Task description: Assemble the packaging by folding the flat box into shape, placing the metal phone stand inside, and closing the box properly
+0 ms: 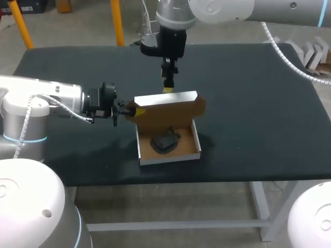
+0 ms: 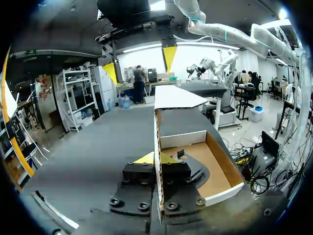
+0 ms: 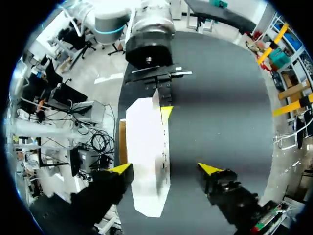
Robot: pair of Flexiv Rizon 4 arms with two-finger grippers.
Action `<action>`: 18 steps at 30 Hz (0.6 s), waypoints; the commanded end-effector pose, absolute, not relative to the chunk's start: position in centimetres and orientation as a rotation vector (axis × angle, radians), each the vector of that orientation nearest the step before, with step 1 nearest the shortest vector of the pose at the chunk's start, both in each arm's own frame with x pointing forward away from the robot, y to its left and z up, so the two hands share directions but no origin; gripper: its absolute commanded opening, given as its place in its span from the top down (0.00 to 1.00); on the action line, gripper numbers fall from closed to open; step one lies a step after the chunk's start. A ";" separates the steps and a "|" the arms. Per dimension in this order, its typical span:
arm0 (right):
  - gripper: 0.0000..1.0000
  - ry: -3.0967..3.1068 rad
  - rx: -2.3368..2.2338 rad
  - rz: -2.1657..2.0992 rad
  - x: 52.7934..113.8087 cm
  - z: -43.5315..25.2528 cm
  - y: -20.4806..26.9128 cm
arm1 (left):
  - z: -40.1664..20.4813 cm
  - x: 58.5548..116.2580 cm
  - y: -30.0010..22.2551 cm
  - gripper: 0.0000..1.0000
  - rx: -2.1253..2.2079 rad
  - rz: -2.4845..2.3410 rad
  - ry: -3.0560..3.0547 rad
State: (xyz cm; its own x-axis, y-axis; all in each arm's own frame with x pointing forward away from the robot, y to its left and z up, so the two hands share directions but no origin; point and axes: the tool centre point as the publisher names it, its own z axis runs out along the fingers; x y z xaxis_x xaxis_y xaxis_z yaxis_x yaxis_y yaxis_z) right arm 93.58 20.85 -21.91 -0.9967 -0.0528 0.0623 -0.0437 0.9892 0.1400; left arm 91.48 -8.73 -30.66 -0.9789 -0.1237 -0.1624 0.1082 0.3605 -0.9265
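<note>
Rounded white housings (image 1: 31, 206) of the robot filled the lower corners of the head view, nearest the camera. Beyond them lay the dark desk (image 1: 258, 103). Just left of the frame's middle sat the cardboard box (image 1: 168, 158), folded into a shallow tray with white outer walls and a brown inside. The dark metal phone stand (image 1: 165, 140) lay on the tray's floor, within the walls. The lid (image 1: 170, 114) stood upright from the tray's far wall, with its brown inner face toward the camera and a white flap bent over along its top edge.

The left arm (image 1: 46, 101) came in from the frame's left edge, and the left pincer (image 1: 129, 109) met the lid at its left-hand edge. In the left wrist view the left pincer (image 2: 157, 159) had its two yellow tips nearly together, clamped from both sides on the thin cardboard edge. The tray and the stand (image 2: 195, 171) lay just beside it.

The right arm (image 1: 176, 20) reached down from the top of the frame, and the right pincer (image 1: 168, 85) hung just above the lid's top edge. In the right wrist view the right pincer (image 3: 165, 169) was spread wide and gripped nothing. The lid's white flap (image 3: 146, 147) lay below and between the fingers, close to one of them. Whether that finger touched the flap could not be told.
</note>
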 end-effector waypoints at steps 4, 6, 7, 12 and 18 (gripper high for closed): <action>0.00 -3.081 -0.109 -0.278 93.7 -20.3 19.4 | -30.7 91.5 -8.7 1.00 -0.013 -1.671 2.414; 0.00 -3.091 -0.215 -0.271 94.0 -20.1 19.1 | -30.7 91.5 -8.7 1.00 -0.013 -1.671 2.414; 0.00 -3.082 -0.275 -0.278 94.2 -20.0 18.9 | -30.7 91.5 -8.7 1.00 -0.013 -1.671 2.414; 0.00 -3.106 -0.434 -0.261 94.4 -19.8 18.3 | -30.7 91.5 -8.7 1.00 -0.013 -1.671 2.414; 0.00 -3.106 -0.434 -0.261 94.4 -19.8 18.3 | -30.7 91.5 -8.7 1.00 -0.013 -1.671 2.414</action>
